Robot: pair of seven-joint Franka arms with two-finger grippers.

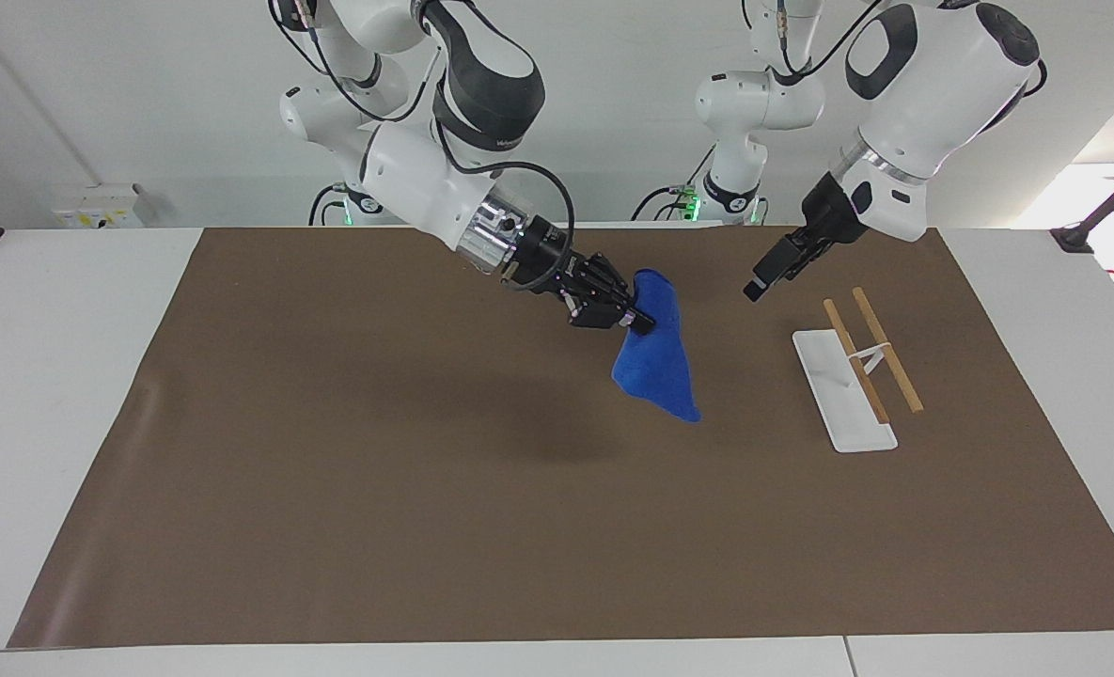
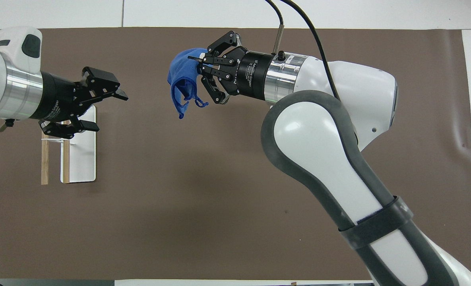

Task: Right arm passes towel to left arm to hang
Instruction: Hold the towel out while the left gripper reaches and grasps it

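We see the right arm's black two-finger gripper (image 1: pixel 634 318) up in the air over the brown paper mat (image 1: pixel 350 489) that covers the white table (image 1: pixel 58 376). Its jaws pinch the top of the small bright blue cloth towel (image 1: pixel 658 365), which hangs limp below them without touching the mat. In the overhead view the same gripper (image 2: pixel 200 71) holds the bunched towel (image 2: pixel 181 81) with a thin loop dangling from it. The left arm's black gripper (image 2: pixel 102 103) hovers with its jaws spread wide, aimed at the towel but apart from it. It sits over one end of the white flat-based rack with two wooden rails (image 1: pixel 859 367), which stands on the mat toward the left arm's end of the table.
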